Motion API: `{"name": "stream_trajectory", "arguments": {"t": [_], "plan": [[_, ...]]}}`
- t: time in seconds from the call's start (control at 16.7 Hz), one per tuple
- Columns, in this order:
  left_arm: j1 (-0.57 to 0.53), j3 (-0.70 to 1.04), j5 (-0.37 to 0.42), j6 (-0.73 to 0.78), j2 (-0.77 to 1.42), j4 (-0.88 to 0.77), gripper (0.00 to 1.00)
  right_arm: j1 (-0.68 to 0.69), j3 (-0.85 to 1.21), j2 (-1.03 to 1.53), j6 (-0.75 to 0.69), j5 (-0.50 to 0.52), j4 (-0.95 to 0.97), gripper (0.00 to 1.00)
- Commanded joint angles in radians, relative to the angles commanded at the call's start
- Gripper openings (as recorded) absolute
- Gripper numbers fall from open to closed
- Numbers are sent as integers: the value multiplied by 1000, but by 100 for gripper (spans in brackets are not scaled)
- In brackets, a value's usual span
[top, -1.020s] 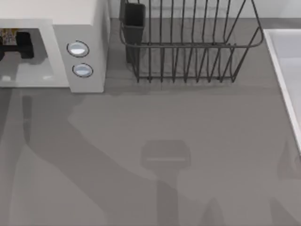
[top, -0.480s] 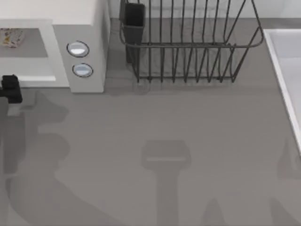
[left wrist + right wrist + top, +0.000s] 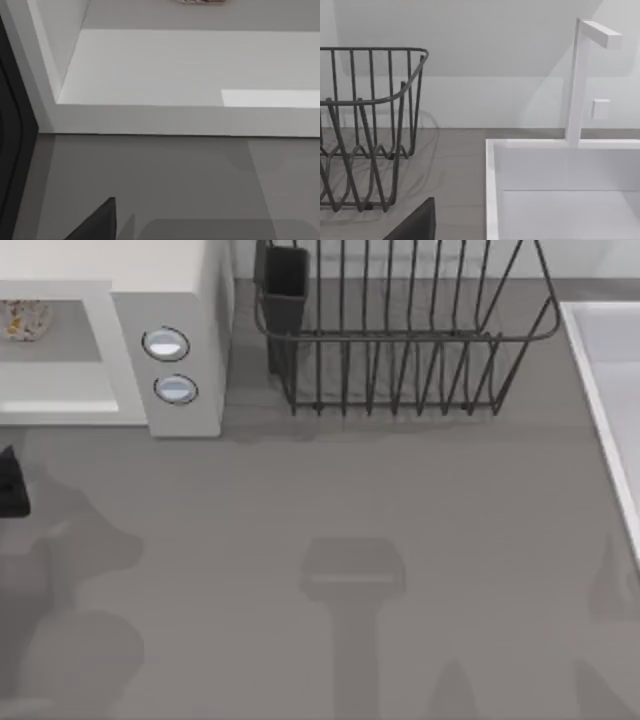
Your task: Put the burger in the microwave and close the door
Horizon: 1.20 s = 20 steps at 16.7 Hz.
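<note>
Left gripper sat at the frame's left edge, finger state unclear, with open table around; the white-wrapped burger lay inside the microwave.

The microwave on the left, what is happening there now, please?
The burger lies inside the microwave, whose cavity is open toward the table. The left gripper is at the table's left edge, in front of the microwave and apart from the burger. The closing of the door is not yet done.
</note>
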Motion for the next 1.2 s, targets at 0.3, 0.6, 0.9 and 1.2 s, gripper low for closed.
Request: {"name": "stream_trajectory", "arguments": {"t": [0.3, 0.6, 0.9, 1.2], "plan": [[-6, 8, -2, -1, -10, -17, 100, 0, 0, 0, 0, 0, 0, 100], [-4, 65, -7, -3, -171, -237, 100, 0, 0, 0, 0, 0, 0, 100], [-6, 135, -9, -2, -371, -533, 100, 0, 0, 0, 0, 0, 0, 100], [-5, 160, -8, -3, -429, -593, 100, 0, 0, 0, 0, 0, 0, 100]]}}
